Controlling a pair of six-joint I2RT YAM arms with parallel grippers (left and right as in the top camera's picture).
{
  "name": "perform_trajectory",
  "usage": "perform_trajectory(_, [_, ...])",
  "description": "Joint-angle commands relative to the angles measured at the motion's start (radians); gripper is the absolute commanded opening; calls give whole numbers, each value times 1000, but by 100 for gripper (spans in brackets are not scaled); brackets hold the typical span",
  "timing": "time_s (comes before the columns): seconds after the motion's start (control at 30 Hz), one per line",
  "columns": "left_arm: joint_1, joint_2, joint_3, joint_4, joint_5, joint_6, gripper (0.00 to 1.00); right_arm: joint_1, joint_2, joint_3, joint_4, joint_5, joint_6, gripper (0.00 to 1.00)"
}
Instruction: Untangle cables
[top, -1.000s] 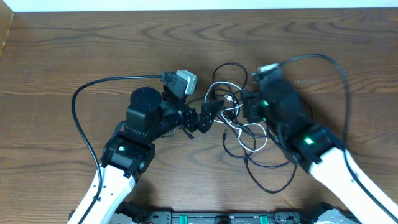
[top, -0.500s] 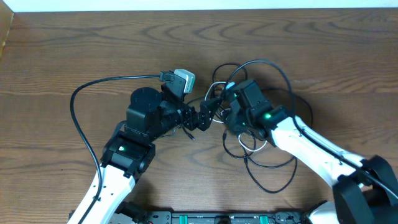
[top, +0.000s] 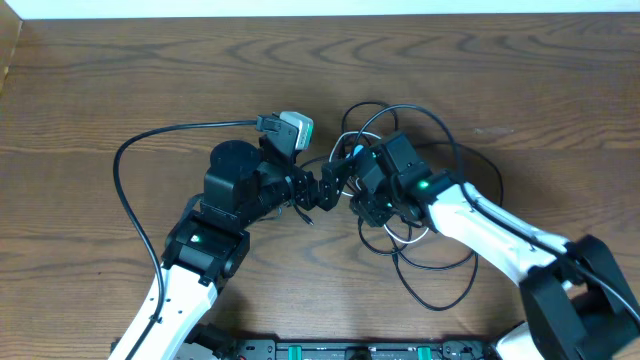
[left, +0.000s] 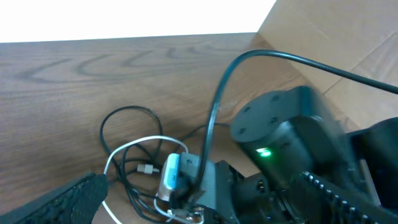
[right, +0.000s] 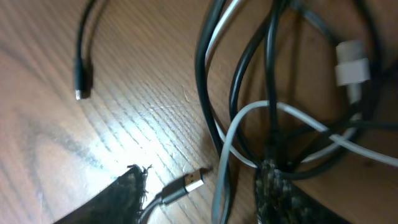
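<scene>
Cables (top: 392, 232): black cords and whitish strands in one loose tangle at the middle of the table (top: 120, 80), with a wide black loop trailing toward the arms' side. Right gripper (top: 362, 190): low over the tangle's left part, jaws apart with several black cords and a white strand running through the gap, a loose plug (right: 189, 183) on the wood between them, nothing visibly clamped. Left gripper (top: 322, 188): just beside the right one, jaws wide apart, holding nothing
</scene>
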Motion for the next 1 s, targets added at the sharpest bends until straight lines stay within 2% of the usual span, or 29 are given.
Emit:
perform_trajectory(0.0, [1, 1, 12, -3, -40, -4, 98, -3, 66, 6, 16, -11, -34, 26])
perform_trajectory(0.07, [1, 1, 12, -5, -40, -4, 98, -3, 90, 6, 26, -12, -34, 1])
perform_trajectory(0.27, [1, 1, 12, -5, -47, -4, 98, -10, 84, 8, 27, -7, -34, 1])
perform_trajectory(0.47, [1, 1, 12, -6, -47, -4, 98, -55, -49, 18, 37, -8, -2, 1])
perform_trajectory(0.57, [1, 1, 12, -6, -47, -4, 98, -76, -170, 24, 79, -8, 91, 1])
perform_trajectory(0.73, [1, 1, 12, -18, -47, -3, 98, -95, -432, 24, 195, -33, 388, 1])
perform_trajectory(0.97, [1, 1, 12, -18, -48, -3, 98, -86, -732, 24, 232, -120, 427, 1])
